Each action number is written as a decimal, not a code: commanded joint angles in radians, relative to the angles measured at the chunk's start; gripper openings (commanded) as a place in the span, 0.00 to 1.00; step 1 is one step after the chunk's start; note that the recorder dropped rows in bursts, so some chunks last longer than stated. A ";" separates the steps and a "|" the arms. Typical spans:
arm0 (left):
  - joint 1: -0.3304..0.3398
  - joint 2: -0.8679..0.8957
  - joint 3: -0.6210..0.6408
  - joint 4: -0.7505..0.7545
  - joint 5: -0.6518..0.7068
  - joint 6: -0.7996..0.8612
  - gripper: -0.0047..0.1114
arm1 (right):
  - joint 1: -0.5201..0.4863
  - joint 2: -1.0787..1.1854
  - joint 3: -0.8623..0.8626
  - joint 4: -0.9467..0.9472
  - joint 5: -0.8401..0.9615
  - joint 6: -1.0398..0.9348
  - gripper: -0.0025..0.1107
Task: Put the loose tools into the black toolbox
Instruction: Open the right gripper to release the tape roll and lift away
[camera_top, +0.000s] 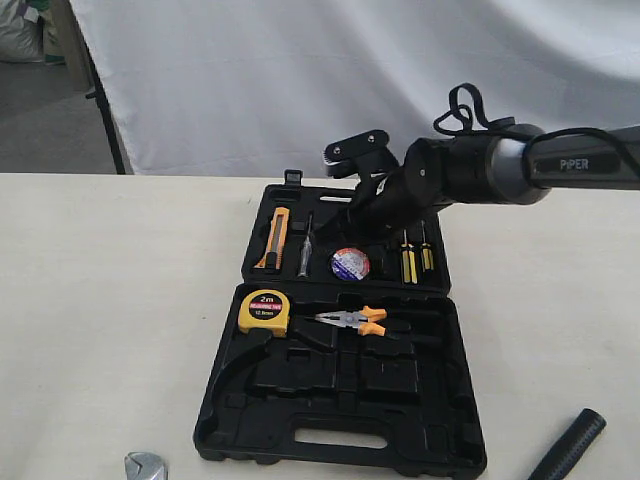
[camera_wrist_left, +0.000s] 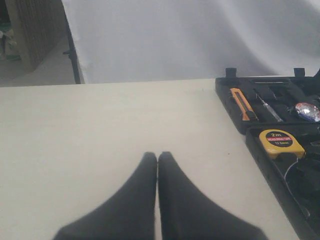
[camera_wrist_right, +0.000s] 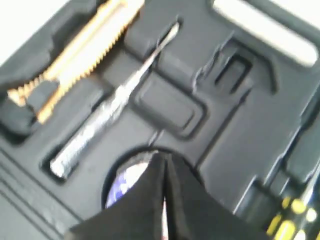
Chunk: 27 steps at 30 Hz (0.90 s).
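White sheet is hanging at the back, and the cream bench is running under everything.

Going left to right:
- My left fingers are pressing together tip to tip and gripping nothing. They're hovering over bare bench, apart from the toolbox, and aren't showing in the exterior view.
- Wrench is lying on the bench at the near edge, left of the toolbox and apart from it. Only its silver jaw end is showing.
- Toolbox is lying open with both halves flat.
- Near half is holding the yellow tape measure in its left corner, with the orange-handled pliers just beside it.
- Far half is holding an orange utility knife, a silver tester screwdriver, the tape roll, then two yellow-and-black screwdrivers.
- Tape roll is sitting in its round recess, so it's inside the toolbox.
- My right arm is reaching in from the right over the far half.
- My right fingers are closed narrow with the tips meeting, gripping nothing and pointing down right over the tape roll. The wrist view is blurring, so I can't tell if they're touching it.
- Hammer is lying on the bench right of the toolbox at the near edge, apart from it. Only its black handle is showing.
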 joint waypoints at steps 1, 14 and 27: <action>-0.004 -0.003 0.003 -0.004 0.001 -0.008 0.05 | -0.002 0.030 0.003 0.004 -0.074 -0.008 0.03; -0.004 -0.003 0.003 -0.004 0.001 -0.008 0.05 | -0.002 0.082 0.003 0.004 -0.108 -0.017 0.03; -0.004 -0.003 0.003 -0.004 0.001 -0.008 0.05 | 0.000 0.011 0.005 0.012 0.009 -0.017 0.03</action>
